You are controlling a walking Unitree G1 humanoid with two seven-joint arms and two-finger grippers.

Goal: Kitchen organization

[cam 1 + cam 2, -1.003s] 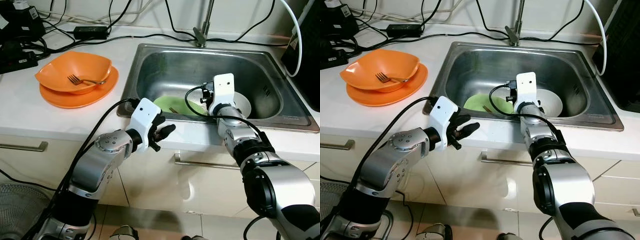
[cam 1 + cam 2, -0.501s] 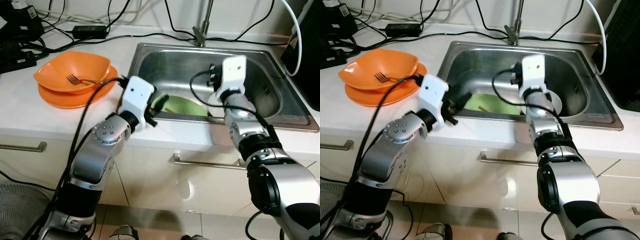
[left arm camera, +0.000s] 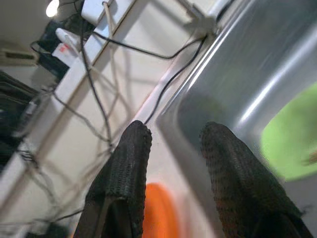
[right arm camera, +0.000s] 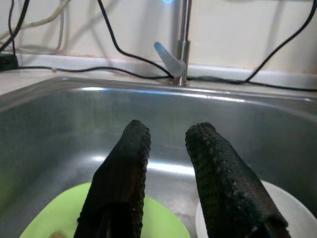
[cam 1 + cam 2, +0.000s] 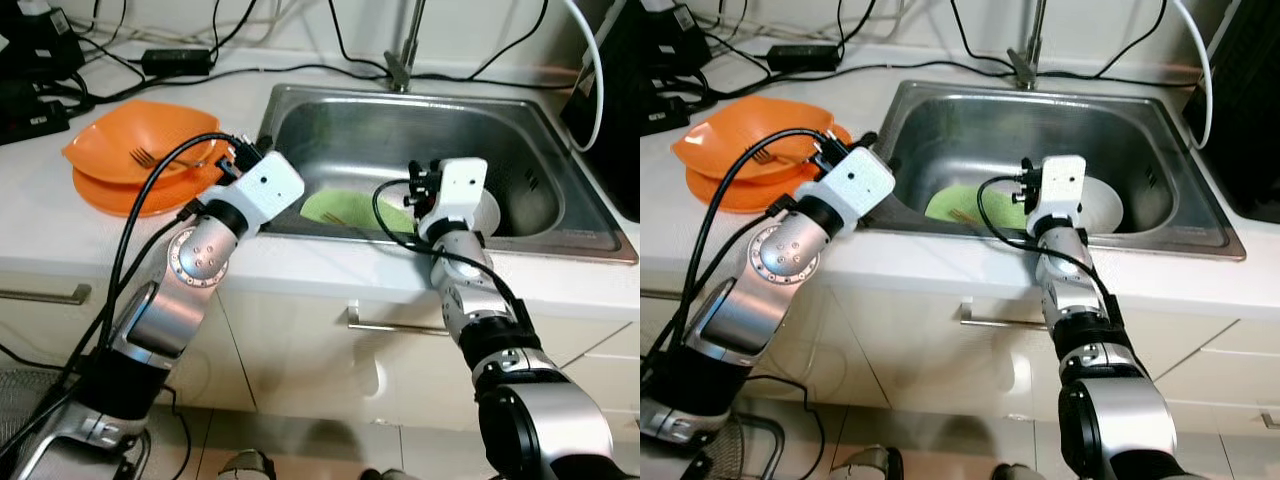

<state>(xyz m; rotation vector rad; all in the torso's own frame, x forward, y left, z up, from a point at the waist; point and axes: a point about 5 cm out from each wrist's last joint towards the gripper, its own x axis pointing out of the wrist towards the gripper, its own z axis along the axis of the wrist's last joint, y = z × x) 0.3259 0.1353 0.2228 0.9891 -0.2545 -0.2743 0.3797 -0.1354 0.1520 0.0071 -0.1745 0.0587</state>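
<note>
An orange bowl (image 5: 140,148) holding a fork (image 5: 150,157) sits on an orange plate (image 5: 105,190) on the white counter, left of the steel sink (image 5: 400,130). In the sink lie a green plate (image 5: 345,208) and a white bowl (image 5: 492,212). My left gripper (image 3: 176,131) hovers over the sink's left rim beside the orange dishes, open, with nothing between its fingers. The right gripper (image 4: 171,130) hangs over the sink's front edge, pointing in above the green plate (image 4: 163,225) and white bowl (image 4: 292,218). It too is open and holds nothing.
A faucet (image 5: 405,60) stands behind the sink. Black cables and a power adapter (image 5: 180,62) run along the back of the counter. A dark appliance (image 5: 620,120) stands at the right. Cabinet drawers with a metal handle (image 5: 395,325) are below the counter.
My left arm has swung up from in front of the cabinet to the sink's left rim near the orange dishes. The right gripper rose, then dropped back low over the sink's front.
</note>
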